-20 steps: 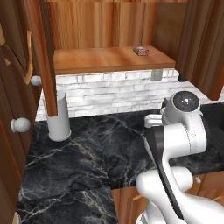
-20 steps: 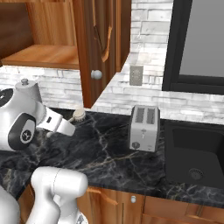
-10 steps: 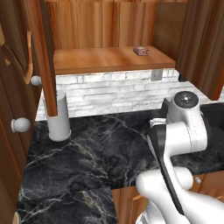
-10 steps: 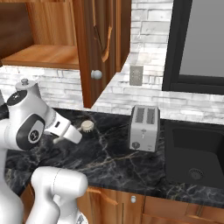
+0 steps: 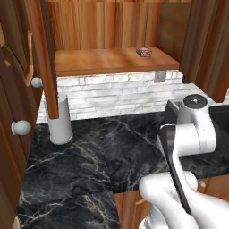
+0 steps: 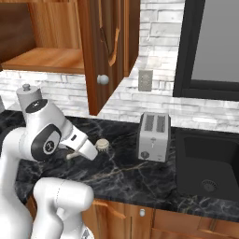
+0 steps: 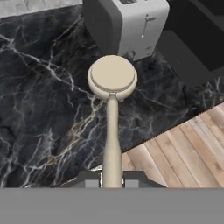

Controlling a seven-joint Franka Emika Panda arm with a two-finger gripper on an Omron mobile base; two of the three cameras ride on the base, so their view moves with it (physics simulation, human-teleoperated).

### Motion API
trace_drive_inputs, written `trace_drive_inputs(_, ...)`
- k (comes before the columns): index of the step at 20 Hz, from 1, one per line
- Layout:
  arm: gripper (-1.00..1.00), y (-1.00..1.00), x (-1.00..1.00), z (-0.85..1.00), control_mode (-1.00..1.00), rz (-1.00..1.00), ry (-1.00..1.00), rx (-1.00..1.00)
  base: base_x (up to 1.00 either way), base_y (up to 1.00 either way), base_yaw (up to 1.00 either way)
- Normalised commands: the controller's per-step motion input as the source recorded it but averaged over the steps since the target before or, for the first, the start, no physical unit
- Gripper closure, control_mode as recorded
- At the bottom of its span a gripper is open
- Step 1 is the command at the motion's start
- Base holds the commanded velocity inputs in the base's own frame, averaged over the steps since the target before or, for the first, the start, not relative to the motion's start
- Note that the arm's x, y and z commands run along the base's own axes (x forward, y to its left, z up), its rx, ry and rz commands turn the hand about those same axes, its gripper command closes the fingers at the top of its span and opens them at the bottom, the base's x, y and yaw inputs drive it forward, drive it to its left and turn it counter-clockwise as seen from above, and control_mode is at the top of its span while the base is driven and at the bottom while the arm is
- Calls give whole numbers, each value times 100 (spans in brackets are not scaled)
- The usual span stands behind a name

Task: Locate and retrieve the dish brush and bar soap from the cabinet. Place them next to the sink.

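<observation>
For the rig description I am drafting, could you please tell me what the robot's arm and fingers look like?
The arm has glossy white rounded shells, a dark grey joint ring and a dark grey cap. A black strip runs along one link. The fingers are small, dark and squared.

Dish brush (image 6: 101,145) in gripper (image 6: 88,151)

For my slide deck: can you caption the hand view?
Hand shut on the dish brush handle, its round head held over the black marble counter near the toaster.
</observation>
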Motion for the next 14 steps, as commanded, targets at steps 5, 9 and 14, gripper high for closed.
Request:
trace_drive_inputs(5,100,-24,-35,-61,-100,4,-11,-3,0,0,0)
trace_drive_inputs(9,100,-10,-45,-47,-100,5,-7,-2,0,0,0)
trace_drive_inputs(14,100,-26,-27,-31,-100,8,-1,0,0,0,0)
